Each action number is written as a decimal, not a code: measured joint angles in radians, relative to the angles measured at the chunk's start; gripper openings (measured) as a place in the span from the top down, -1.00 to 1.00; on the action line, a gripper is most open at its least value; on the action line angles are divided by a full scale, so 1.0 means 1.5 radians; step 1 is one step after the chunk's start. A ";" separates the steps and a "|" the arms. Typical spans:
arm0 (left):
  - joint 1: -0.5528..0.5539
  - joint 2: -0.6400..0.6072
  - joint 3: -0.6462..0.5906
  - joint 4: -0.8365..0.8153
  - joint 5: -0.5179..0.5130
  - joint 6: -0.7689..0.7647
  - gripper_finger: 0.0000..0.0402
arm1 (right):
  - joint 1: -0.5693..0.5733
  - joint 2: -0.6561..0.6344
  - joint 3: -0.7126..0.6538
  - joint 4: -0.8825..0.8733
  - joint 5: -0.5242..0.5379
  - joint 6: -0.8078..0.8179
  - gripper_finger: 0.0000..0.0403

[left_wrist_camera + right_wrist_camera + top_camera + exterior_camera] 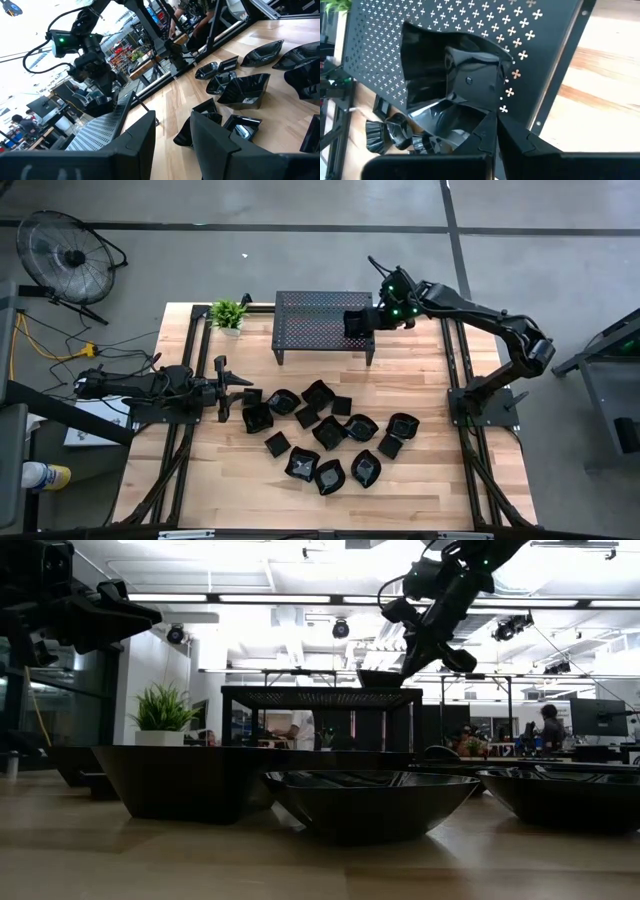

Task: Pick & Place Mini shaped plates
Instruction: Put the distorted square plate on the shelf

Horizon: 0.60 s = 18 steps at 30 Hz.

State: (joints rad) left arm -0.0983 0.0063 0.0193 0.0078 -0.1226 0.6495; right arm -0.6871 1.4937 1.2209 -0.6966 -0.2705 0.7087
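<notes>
Several mini shaped plates [320, 430], glossy black, lie clustered on the wooden table, in front of the black perforated stand [310, 330]. They fill the foreground of the low view [370, 800] and show in the left wrist view [240, 90]. My right gripper [372, 318] is over the stand's right end, shut on one square plate [455, 75]. My left gripper [228, 388] hovers open at the left of the cluster, holding nothing [172, 145]. My right gripper pinches the square plate by its rim [470, 117] between the two fingers [520, 140], reaching in from the table's right. The plate sits roughly level at the stand's top [388, 678]. Whether it rests on the stand or hangs just above it, I cannot tell.
A small potted plant [229, 313] stands at the table's far left corner beside the stand. A floor fan [65, 255] is off the table to the left. Bare wood lies near the front edge [330, 505] and right of the stand.
</notes>
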 joint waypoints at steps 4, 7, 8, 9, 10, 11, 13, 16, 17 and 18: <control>0.000 0.000 0.000 0.000 0.000 0.000 0.40 | 0.000 0.000 0.000 0.002 -0.001 -0.005 0.90; 0.000 0.000 0.000 0.000 0.000 0.000 0.40 | 0.000 0.000 0.000 0.002 -0.003 -0.007 0.81; 0.000 0.000 0.000 0.000 0.000 0.000 0.40 | 0.000 0.000 0.000 0.002 -0.004 -0.007 0.77; 0.000 0.000 0.000 0.000 0.000 0.000 0.40 | 0.000 0.000 0.000 0.003 -0.007 -0.007 0.74; 0.000 0.000 0.000 0.000 0.000 0.000 0.40 | 0.000 0.000 0.000 0.004 -0.011 -0.007 0.70; 0.000 0.000 0.000 0.000 0.000 0.000 0.40 | 0.000 0.000 0.000 0.005 -0.016 -0.008 0.66; 0.000 0.000 0.000 0.000 0.000 0.000 0.40 | 0.000 0.000 0.000 0.008 -0.017 -0.011 0.60; 0.000 0.000 0.000 0.000 0.000 0.000 0.40 | -0.007 -0.003 0.000 0.007 -0.019 -0.025 0.52; 0.000 0.000 0.000 0.000 0.000 0.000 0.40 | -0.010 -0.005 0.000 0.006 -0.019 -0.028 0.51; 0.000 0.000 0.000 0.000 0.000 0.000 0.40 | -0.014 -0.011 0.000 0.003 -0.019 -0.033 0.49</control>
State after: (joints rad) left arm -0.0982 0.0065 0.0193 0.0076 -0.1226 0.6495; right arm -0.7086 1.4773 1.2209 -0.6920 -0.2992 0.6594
